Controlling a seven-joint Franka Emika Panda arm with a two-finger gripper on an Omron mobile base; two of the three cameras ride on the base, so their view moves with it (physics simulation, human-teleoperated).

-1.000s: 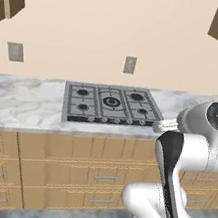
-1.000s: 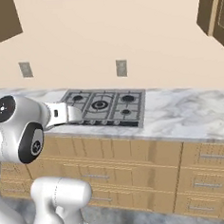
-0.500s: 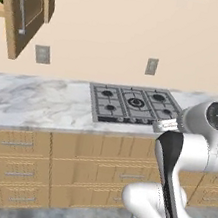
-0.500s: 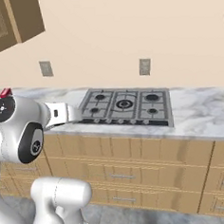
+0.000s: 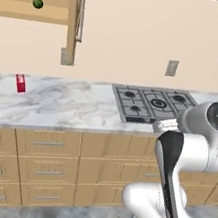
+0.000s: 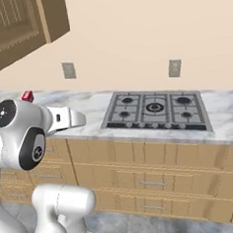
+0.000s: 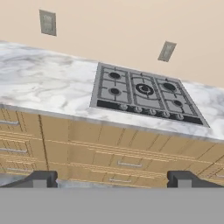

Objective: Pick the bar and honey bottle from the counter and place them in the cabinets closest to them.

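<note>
You won't find any readable text, label, brand, number or sign here. The chunky red box (image 5: 20,83) on the counter (image 5: 70,107) shows a plain face (too small for lettering anyway), and the wall plates (image 7: 47,22) are blank.

My counter (image 5: 66,106) is white marble run through with grey veins — under it, light tan wooden drawers (image 5: 49,143) with grey bar handles. The hob (image 7: 144,94) is dark grey with black burners. A small red box (image 5: 20,83) stands on the marble, and a green ball (image 5: 38,3) sits in the tan wall cabinet (image 5: 71,18) — beige wall (image 6: 131,33), grey outlets (image 6: 174,68).
</note>
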